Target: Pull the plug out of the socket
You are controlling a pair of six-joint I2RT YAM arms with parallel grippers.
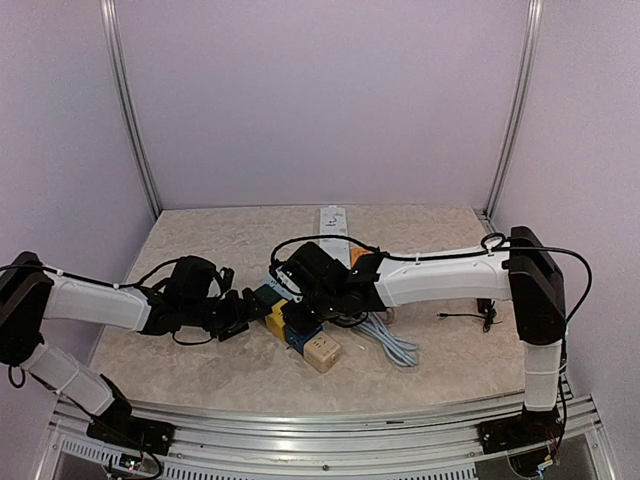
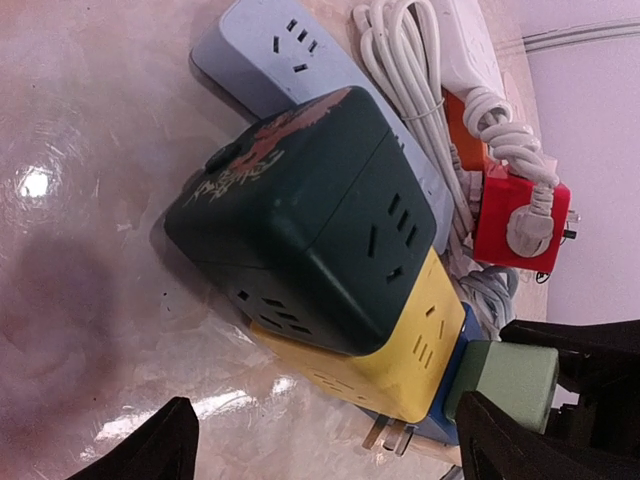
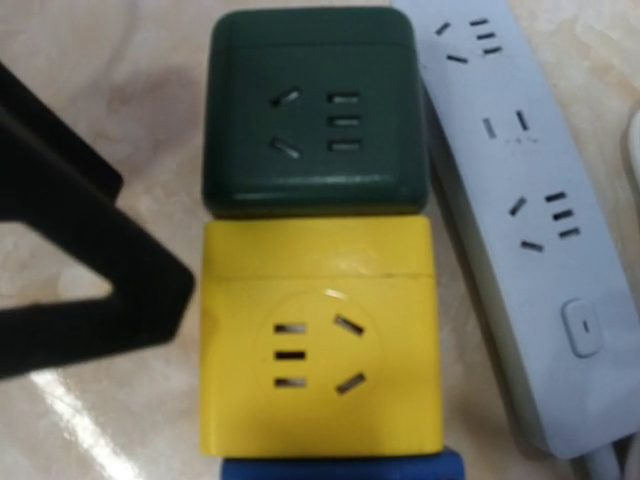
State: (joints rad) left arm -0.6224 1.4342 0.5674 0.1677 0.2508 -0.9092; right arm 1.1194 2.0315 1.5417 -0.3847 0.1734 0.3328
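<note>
A chain of cube sockets lies mid-table: dark green [image 1: 264,294], yellow [image 1: 275,322], blue [image 1: 300,338], beige [image 1: 322,353]. The left wrist view shows the green cube [image 2: 300,210] joined to the yellow cube [image 2: 400,350]. Bare plug prongs [image 2: 388,435] stick out by the seam of the yellow cube and the blue cube [image 2: 462,385]. My left gripper [image 2: 325,405] stands open, its fingers wide, still short of the yellow cube. My right gripper [image 1: 308,312] hangs low over the yellow cube [image 3: 320,340] and the blue cube [image 3: 340,468]. Its fingers are out of its own view.
A pale grey-blue power strip [image 3: 520,200] lies right beside the cubes. White cable coils [image 1: 390,340] and a red cube with a white plug [image 2: 520,220] sit behind them. A white strip [image 1: 333,222] lies at the back and a thin black lead [image 1: 460,318] at right.
</note>
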